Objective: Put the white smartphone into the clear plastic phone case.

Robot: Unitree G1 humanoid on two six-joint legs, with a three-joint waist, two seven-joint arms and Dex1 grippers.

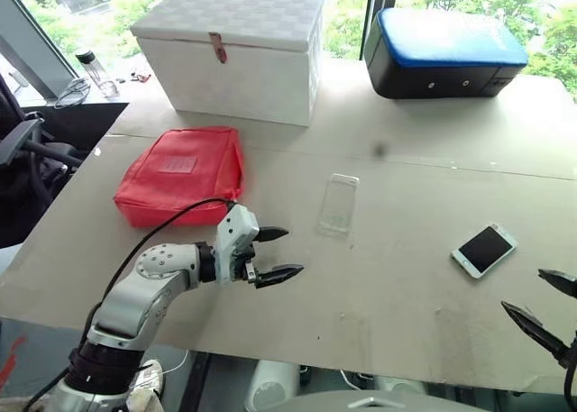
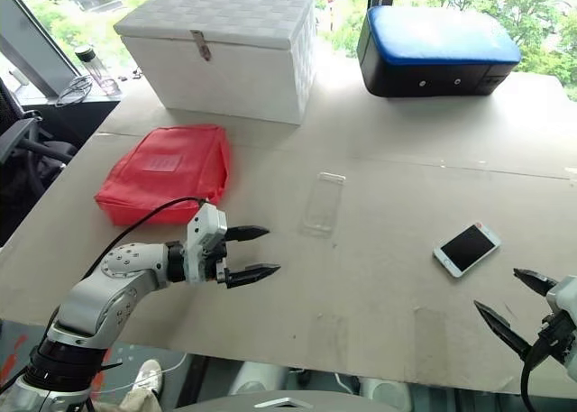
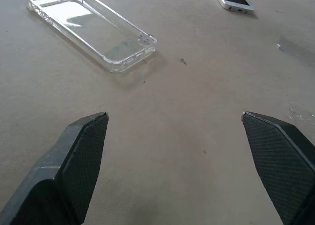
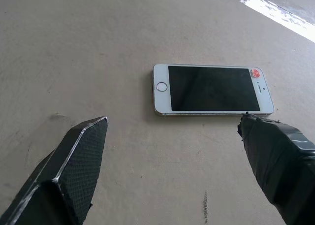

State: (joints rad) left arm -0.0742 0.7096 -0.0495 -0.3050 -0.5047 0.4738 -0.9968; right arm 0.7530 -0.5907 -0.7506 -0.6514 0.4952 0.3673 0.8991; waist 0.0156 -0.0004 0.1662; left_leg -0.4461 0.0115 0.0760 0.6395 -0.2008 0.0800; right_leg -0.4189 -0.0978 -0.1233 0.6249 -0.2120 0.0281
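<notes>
Table [image 1: 406, 286]: broad beige top with seams running across it; the near edge runs just below both arms, and the left edge slants away past the red pouch.

White smartphone [image 1: 484, 250]: flat on the table, screen up, on the right side and set at an angle. Bare table on all sides. In the right wrist view it lies [image 4: 212, 89] just beyond the fingertips, apart from them.

Clear plastic phone case [image 1: 338, 204]: flat near the table's middle, open side up, long axis pointing away from the robot. Well apart from the phone, with bare surface between them. In the left wrist view [image 3: 91, 25] its low rims and rounded corners show.

Left gripper [image 1: 277, 252]: black fingers spread wide, holding nothing, over the table between the pouch and the case, pointing toward the right. Open table lies between it and the case.

Right gripper [image 1: 541, 302]: fingers spread wide, holding nothing, near the table's near-right edge, just short of the phone.

Red zip pouch [image 1: 180, 173]: flat, left of the case, near the left edge.

White chest with clasp [image 1: 233, 51]: at the far side, behind the pouch.

Black box with blue lid [image 1: 444, 51]: far right, beside the chest with a gap between.
</notes>
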